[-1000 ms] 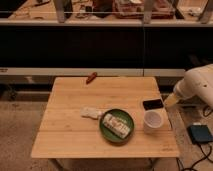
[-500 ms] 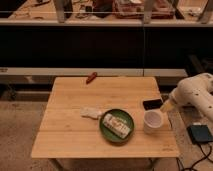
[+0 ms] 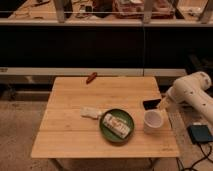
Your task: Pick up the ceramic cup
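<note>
The ceramic cup (image 3: 152,120) is small, white and handleless, with a pale pinkish inside. It stands upright near the right edge of the wooden table (image 3: 70,137), just right of the green plate (image 3: 107,132). My white arm (image 3: 192,92) reaches in from the right. The gripper (image 3: 162,104) is at the table's right edge, just above and behind the cup, apart from it and holding nothing that I can see.
A white wrapped packet (image 3: 116,124) lies on the green plate. A crumpled white item (image 3: 91,112) lies left of the plate. A flat black object (image 3: 149,104) sits behind the cup. A small red object (image 3: 91,77) lies at the table's far edge. A blue box (image 3: 201,133) is on the floor at right.
The arm has come lower and to the left, bringing the gripper closer to the cup. The cup and the other items have not moved.
</note>
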Controlling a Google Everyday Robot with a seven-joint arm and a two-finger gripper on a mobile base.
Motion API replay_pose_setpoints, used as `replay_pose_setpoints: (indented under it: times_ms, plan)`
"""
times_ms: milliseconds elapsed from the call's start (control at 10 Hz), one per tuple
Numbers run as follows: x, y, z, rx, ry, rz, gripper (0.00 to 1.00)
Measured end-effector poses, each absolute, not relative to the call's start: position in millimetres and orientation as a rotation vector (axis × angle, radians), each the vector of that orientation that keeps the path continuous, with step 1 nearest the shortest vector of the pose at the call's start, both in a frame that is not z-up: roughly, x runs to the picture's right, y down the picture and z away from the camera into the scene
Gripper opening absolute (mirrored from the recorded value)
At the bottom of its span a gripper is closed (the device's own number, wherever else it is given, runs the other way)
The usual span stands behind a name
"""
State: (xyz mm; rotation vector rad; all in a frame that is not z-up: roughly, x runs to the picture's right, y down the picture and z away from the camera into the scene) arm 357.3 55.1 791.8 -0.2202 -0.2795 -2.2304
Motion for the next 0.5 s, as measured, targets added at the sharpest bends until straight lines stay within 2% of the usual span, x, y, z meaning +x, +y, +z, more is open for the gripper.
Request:
replay_pose_setpoints:
  times_ms: [500]
  plan:
    - [356.0, 47.4, 796.5, -0.263, -0.295, -2.211, 0.80]
